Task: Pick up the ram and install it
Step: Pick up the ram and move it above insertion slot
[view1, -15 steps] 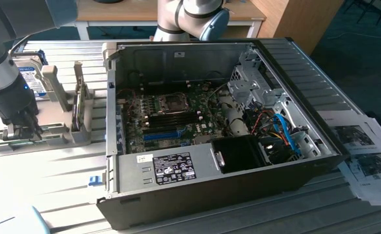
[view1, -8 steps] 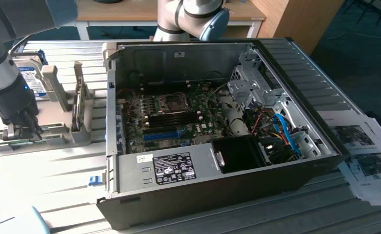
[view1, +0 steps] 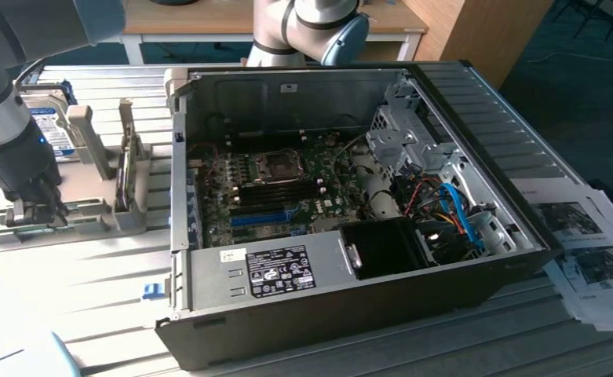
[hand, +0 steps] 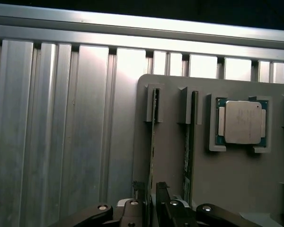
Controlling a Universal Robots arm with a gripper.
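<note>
The ram (hand: 152, 142) stands on edge in the grey holder (hand: 180, 142), a thin green stick seen edge-on. My gripper (hand: 151, 194) is down over it, one finger on each side of the stick, not yet closed on it. A second stick (hand: 189, 151) stands in the neighbouring slot of the holder. In the exterior view my gripper (view1: 32, 210) hangs low over the grey holder (view1: 86, 210) at the exterior view's left, away from the open computer case (view1: 494, 259). The motherboard's memory slots (view1: 275, 188) lie bare inside the case.
A processor chip (hand: 240, 122) sits in a pocket of the holder beside the sticks. A hard drive with a blue label (view1: 52, 129) stands behind the holder. Printed papers (view1: 589, 251) lie at the exterior view's right. The table top is ribbed aluminium (hand: 52, 132).
</note>
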